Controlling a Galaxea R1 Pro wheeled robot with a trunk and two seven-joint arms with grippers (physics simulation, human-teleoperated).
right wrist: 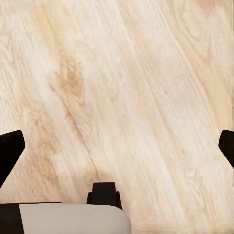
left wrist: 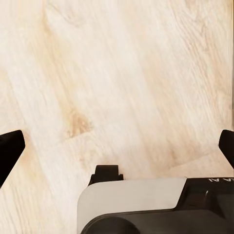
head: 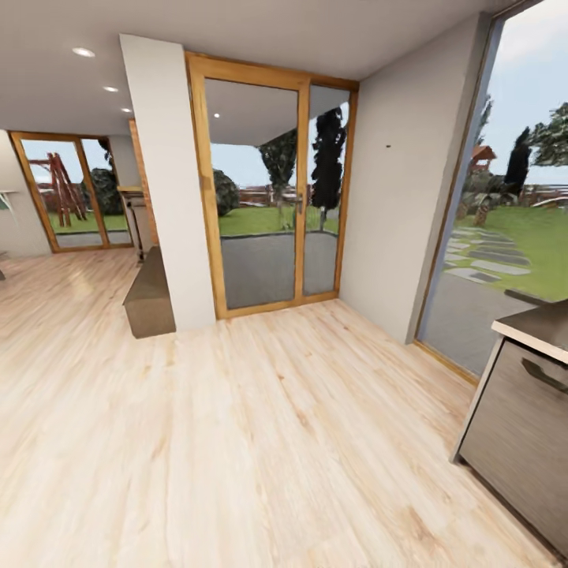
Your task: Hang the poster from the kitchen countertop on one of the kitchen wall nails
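The poster is out of view. A tiny dark wall nail (head: 388,146) sticks out of the pale grey wall between the wooden glass door and the big window. A corner of the kitchen countertop (head: 544,322) shows at the right edge, over a grey cabinet front (head: 517,442) with a dark handle. In the left wrist view my left gripper (left wrist: 117,146) is open over bare wooden floor, its black fingertips (left wrist: 9,148) far apart. My right gripper (right wrist: 117,146) is open the same way above the floor, holding nothing.
A wood-framed glass door (head: 272,189) stands ahead, with a white pillar (head: 170,181) and a low brown bench (head: 150,296) to its left. A tall window (head: 505,205) fills the right wall. Light plank floor (head: 237,442) spreads ahead; another room opens at far left.
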